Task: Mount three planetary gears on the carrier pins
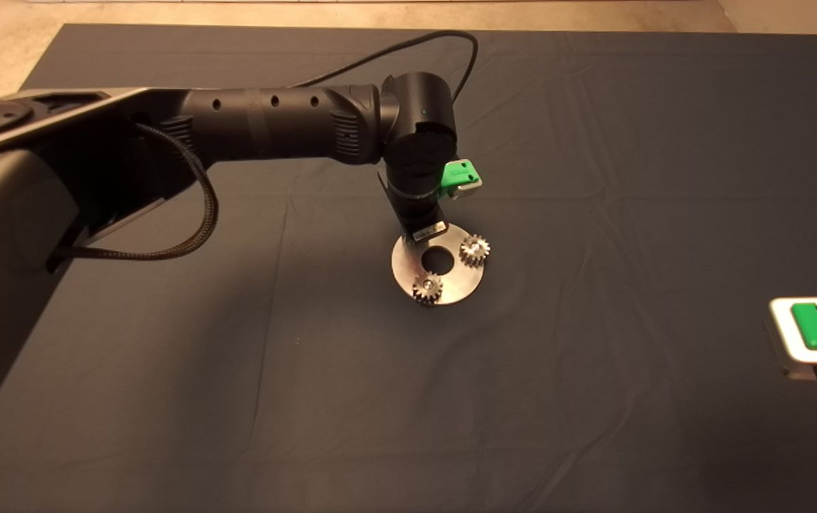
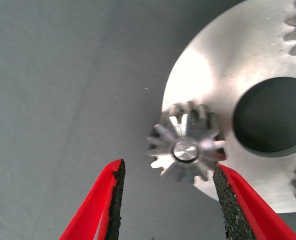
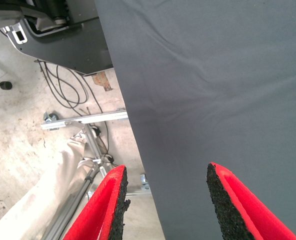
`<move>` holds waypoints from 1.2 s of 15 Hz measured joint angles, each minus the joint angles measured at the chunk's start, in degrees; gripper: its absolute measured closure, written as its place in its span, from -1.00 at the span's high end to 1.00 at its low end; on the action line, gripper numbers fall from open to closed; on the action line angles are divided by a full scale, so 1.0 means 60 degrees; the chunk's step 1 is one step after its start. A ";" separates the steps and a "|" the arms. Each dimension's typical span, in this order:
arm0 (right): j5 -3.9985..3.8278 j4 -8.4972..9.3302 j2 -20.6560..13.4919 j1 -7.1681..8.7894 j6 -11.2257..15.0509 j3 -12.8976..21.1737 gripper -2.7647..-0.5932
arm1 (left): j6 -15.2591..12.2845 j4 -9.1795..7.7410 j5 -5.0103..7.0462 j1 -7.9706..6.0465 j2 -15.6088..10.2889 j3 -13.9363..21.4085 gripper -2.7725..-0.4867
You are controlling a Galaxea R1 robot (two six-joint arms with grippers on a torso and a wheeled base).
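I am looking at the third gear (image 2: 187,149) through the left wrist camera: pointed silver-grey teeth fanning out, a bright pin end (image 2: 185,150) shining in its centre hole, so it is sitting on its pin near the disc's edge. The disc (image 2: 223,65) is showing as flat brushed metal, glaring white in one patch, with a dark round central hole (image 2: 273,116). The left gripper (image 2: 169,201) is hovering with its red fingers spread; one rough black pad (image 2: 229,205) is lying just beside the gear's teeth, the other well clear over the mat (image 2: 63,90).

From the head camera that gear is hiding under the left arm's wrist (image 1: 419,182), at about ten o'clock on the disc (image 1: 451,285). What this view is giving me instead are the other two gears, one at three o'clock (image 1: 474,250) and one at seven o'clock (image 1: 428,288), each seated on a pin. The mat's dark cloth is lying in soft creases.

The right gripper (image 3: 167,205) is waiting at the mat's four o'clock edge, fingers spread and holding nothing, its camera showing mat edge, concrete floor and loose cables (image 3: 63,90).
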 joint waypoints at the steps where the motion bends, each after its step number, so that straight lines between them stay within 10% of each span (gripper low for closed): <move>1: 0.0004 0.0002 0.0009 0.0000 0.0000 0.0000 -0.48 | 0.0008 -0.0044 0.0028 -0.0079 -0.0004 -0.0069 -0.29; 12: 0.0004 0.0000 0.0134 -0.0030 0.0000 -0.0004 -0.48 | 0.0354 -0.1368 0.0244 -0.0297 -0.0087 0.0082 -0.28; 18: -0.0004 0.0000 0.0189 -0.0863 0.0061 -0.0110 -0.48 | -0.0794 -0.2007 0.0295 -0.0297 -0.1855 0.2566 -0.28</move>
